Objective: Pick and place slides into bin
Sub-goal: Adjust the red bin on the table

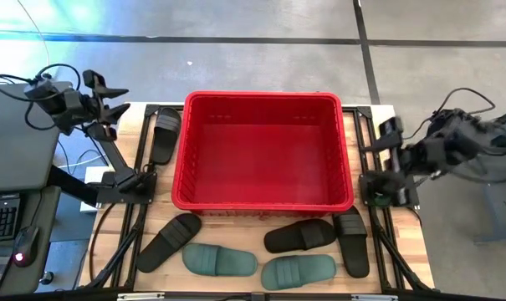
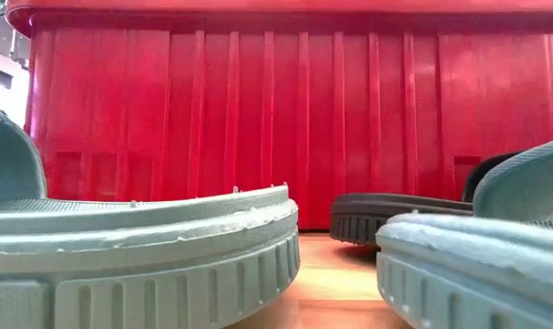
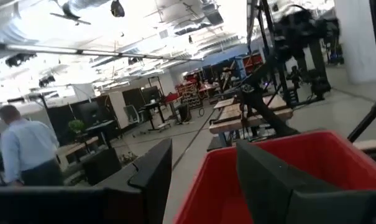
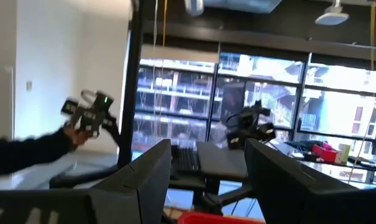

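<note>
The red bin (image 1: 261,97) stands in the middle of the table; its slotted wall fills the low view (image 2: 294,119). Six slides lie flat on the table. One black slide (image 1: 164,134) lies along the bin's left wall. In front of the bin lie a black slide (image 1: 169,241), two sage-green slides (image 1: 219,260) (image 1: 298,270) and two more black slides (image 1: 300,236) (image 1: 351,241). My left gripper (image 1: 117,99) is open and empty, raised beyond the table's far left corner. My right gripper (image 1: 385,138) is open and empty, raised at the bin's right side.
The arm bases stand at the table's left (image 1: 123,184) and right (image 1: 386,188) edges. A desk with a keyboard (image 1: 2,213) is left of the table. A person (image 3: 26,152) stands in the room beyond. The two green slides (image 2: 139,256) (image 2: 477,265) fill the low view's foreground.
</note>
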